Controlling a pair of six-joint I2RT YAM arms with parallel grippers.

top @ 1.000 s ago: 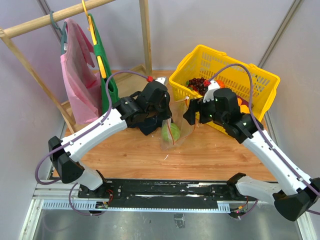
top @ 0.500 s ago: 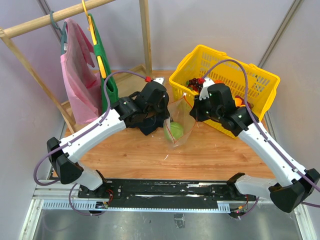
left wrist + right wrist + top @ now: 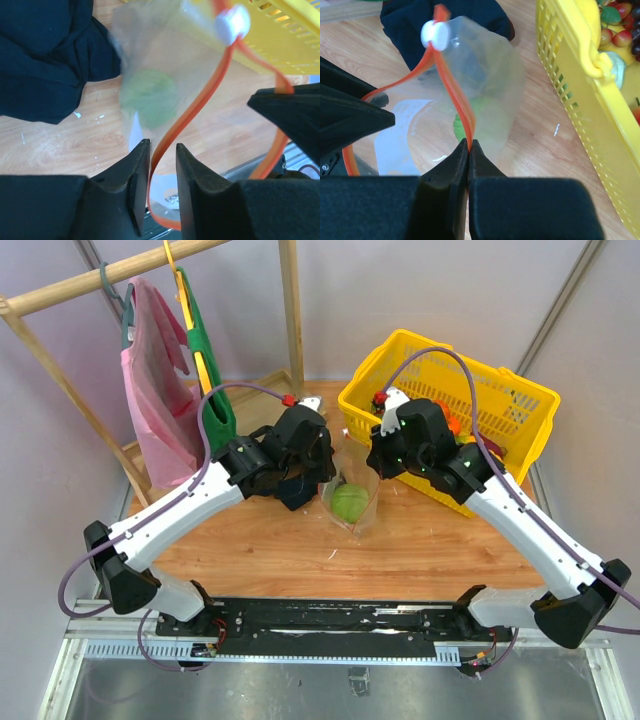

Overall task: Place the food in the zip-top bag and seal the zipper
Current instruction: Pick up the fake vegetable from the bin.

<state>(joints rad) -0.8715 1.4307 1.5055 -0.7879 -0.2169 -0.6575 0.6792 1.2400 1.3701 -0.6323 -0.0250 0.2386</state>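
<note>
Here we see the zip-top bag [image 3: 485,60] hanging mouth-up between the two arms, over the wooden table [image 3: 280,540] and just beside the yellow basket [image 3: 525,425]. The right gripper [image 3: 470,142] has its fingers pressed together on the zipper [image 3: 456,95], with the orange-red strip rising out of the pinch to a small white tab [image 3: 435,35] at its far end. The left gripper [image 3: 162,145] faces it from the other side. Its fingers stand a narrow gap apart, and the same strip runs down through that gap, close to one inner face. They do not clamp the strip but only sit around it. Between the two grippers the strip bows apart into a loop, so the mouth stands open. Inside, low in the clear film, lies the pale green round fruit [image 3: 348,503], blurred through the plastic, and we can make out nothing else in the bag. A white label [image 3: 395,135] shows on the film near the left arm. A dark cloth [image 3: 45,55] lies on the table just behind the bag, on the left arm's side. More toy fruit [image 3: 615,25] sits in the basket.
</note>
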